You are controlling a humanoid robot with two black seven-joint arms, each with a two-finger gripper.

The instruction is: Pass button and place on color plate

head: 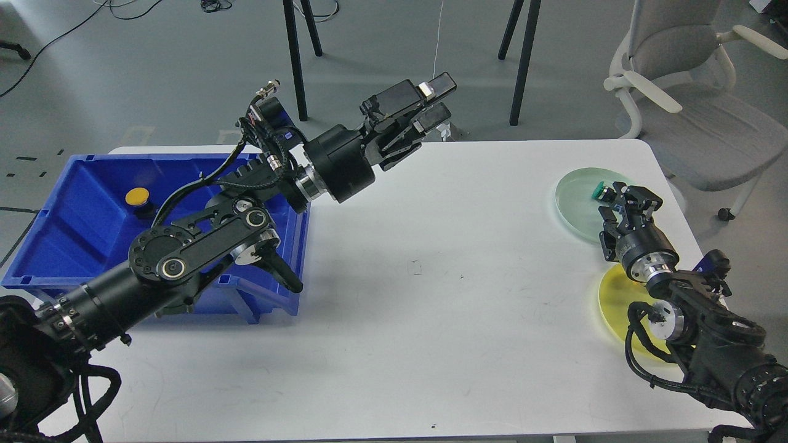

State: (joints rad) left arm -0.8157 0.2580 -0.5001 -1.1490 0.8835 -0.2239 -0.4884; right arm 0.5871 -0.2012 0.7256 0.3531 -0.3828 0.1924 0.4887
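From the head view, my right pincer (pixel 615 198) sits at the green button (pixel 597 191) on the green plate (pixel 575 200), at three o'clock on the table (pixel 431 295); whether it pinches, I cannot tell. My left pincer (pixel 438 103) hangs spread, empty. A yellow button (pixel 136 197) waits in the blue bin (pixel 74 227): small, rigid, light, slick-capped, I judge; grip its dark body.
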